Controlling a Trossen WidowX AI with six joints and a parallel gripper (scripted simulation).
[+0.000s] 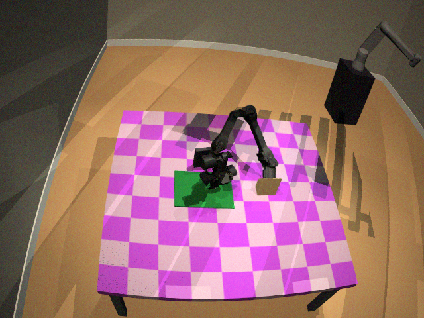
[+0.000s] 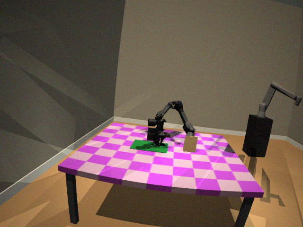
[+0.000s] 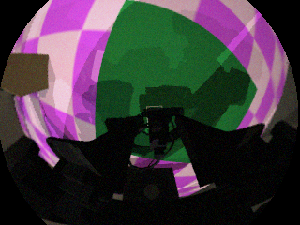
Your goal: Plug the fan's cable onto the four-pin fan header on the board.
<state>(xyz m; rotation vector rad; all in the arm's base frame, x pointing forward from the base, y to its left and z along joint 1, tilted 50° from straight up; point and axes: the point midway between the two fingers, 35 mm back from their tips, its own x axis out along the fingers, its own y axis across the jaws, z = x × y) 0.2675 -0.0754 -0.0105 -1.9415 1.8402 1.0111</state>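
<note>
The green board (image 1: 186,195) (image 2: 139,144) (image 3: 141,42) lies flat on the table. My gripper (image 1: 214,185) (image 2: 158,143) (image 3: 162,123) is open low over the board's right rear part, its fingers standing on either side of the dark plug (image 3: 158,127). In the wrist view the plug is at the header's place, where a thin pale outline (image 3: 154,107) shows at its far edge. Thin dark cable loops (image 3: 141,165) hang around and behind the plug. How deep the plug sits, and whether a finger touches it, is too dark to tell. The fan cannot be made out.
A tan box-shaped block (image 1: 267,187) (image 2: 190,144) (image 3: 25,74) stands right of the board in the top and exterior views, in front of my arm's base. The checkered table (image 1: 232,236) (image 2: 160,181) carries everything. Another grey arm (image 1: 371,41) (image 2: 269,93) stands on a black pedestal off the table.
</note>
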